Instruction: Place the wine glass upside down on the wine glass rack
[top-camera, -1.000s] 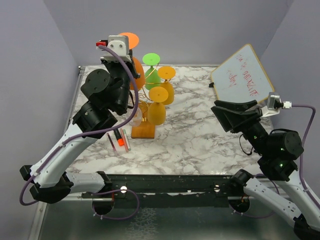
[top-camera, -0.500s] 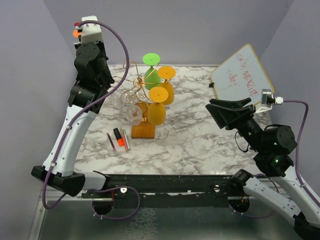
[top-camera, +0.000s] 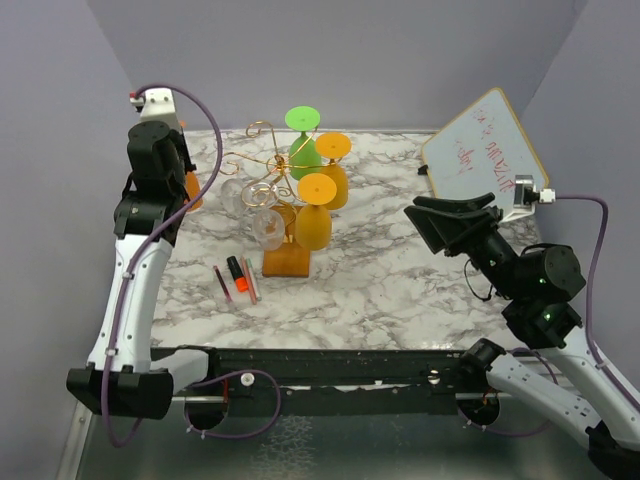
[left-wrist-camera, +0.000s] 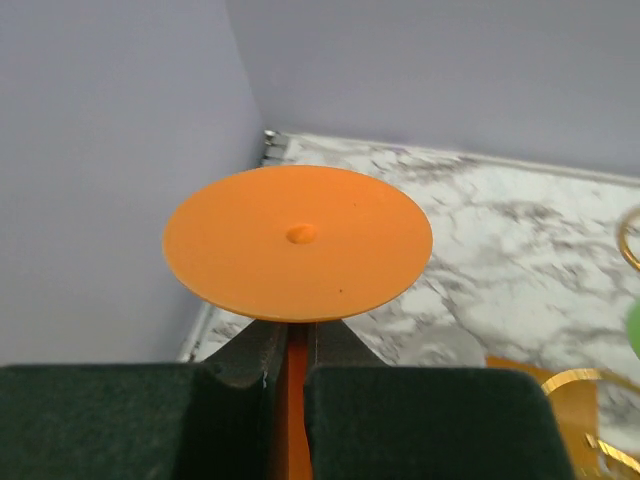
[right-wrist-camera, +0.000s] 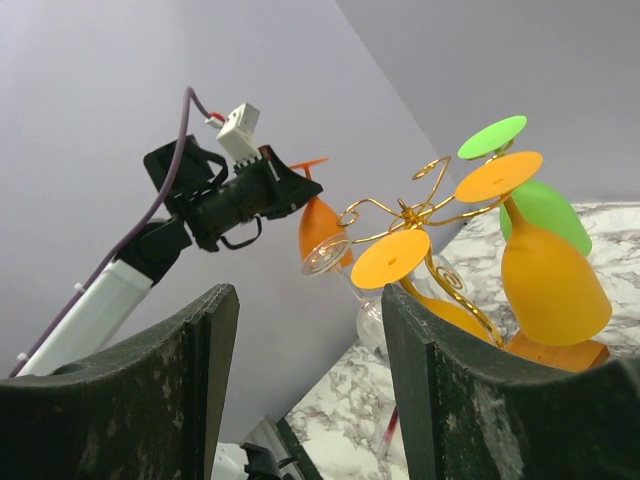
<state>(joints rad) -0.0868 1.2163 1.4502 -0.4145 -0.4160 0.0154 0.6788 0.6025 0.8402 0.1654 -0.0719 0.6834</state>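
My left gripper (top-camera: 176, 166) is shut on the stem of an orange wine glass (top-camera: 192, 190) and holds it upside down, off the table, at the far left, apart from the rack. In the left wrist view the glass's round foot (left-wrist-camera: 298, 243) sits just above my closed fingers (left-wrist-camera: 420, 420). The gold wire wine glass rack (top-camera: 262, 166) stands mid-table on its wooden base (top-camera: 287, 262). It carries a green glass (top-camera: 303, 150), yellow-orange glasses (top-camera: 315, 215) and clear glasses (top-camera: 268, 228). My right gripper (top-camera: 426, 222) is open and empty, aimed at the rack (right-wrist-camera: 400, 212) from the right.
A small whiteboard (top-camera: 483, 148) leans at the back right. Several pens and a marker (top-camera: 238, 278) lie left of the rack base. Purple walls close the left, back and right sides; the left arm is close to the left wall.
My left arm has swung left and down with the orange glass, from over the rack to the far left edge. My right gripper has shifted slightly left.
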